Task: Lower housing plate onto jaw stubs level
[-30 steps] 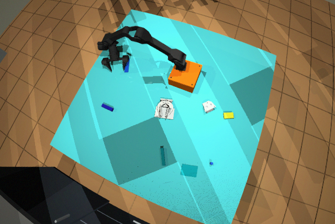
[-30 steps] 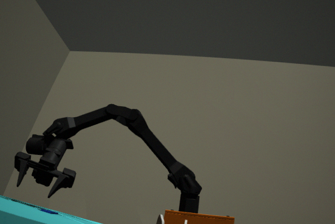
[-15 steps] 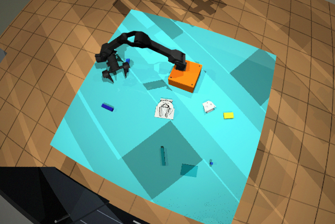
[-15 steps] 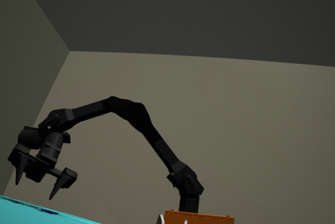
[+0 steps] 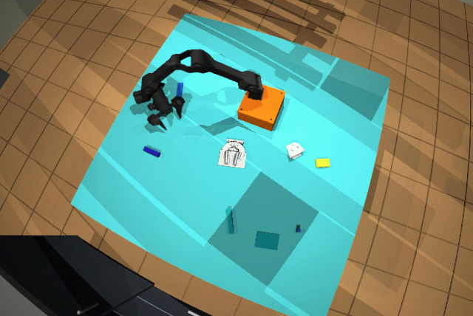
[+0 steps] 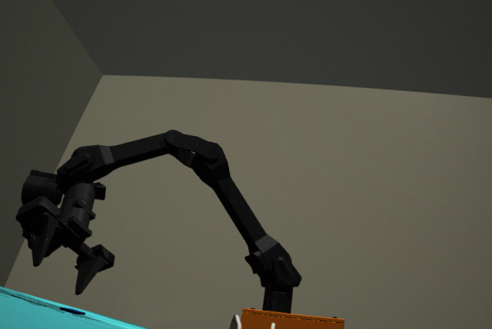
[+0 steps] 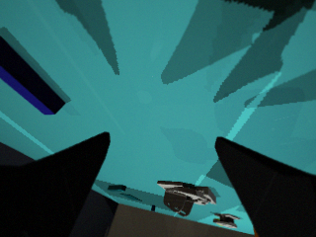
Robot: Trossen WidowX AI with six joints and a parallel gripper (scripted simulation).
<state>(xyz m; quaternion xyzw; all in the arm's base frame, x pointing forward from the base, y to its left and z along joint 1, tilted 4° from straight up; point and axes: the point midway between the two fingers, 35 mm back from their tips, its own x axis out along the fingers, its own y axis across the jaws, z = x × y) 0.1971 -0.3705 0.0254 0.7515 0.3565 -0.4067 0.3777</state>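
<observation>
Housing plate [image 5: 295, 149] [image 7: 226, 220], unseated: the gripper [image 5: 173, 123] [image 6: 58, 279] [image 7: 163, 139], fingers apart and empty, lies at ten o'clock of the white base [image 5: 221, 162] [image 7: 194, 194], jaws apparently fitted; the plate, at three o'clock, awaits grasping, lowering and release.

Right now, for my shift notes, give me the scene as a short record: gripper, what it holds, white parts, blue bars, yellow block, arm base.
gripper: open, above the mat
held: nothing
white parts: larger one between dark blue bar and smaller one in the top view
blue bars: one beside the gripper, dark one lying apart
yellow block: near the smaller white part
arm base: on orange box
</observation>
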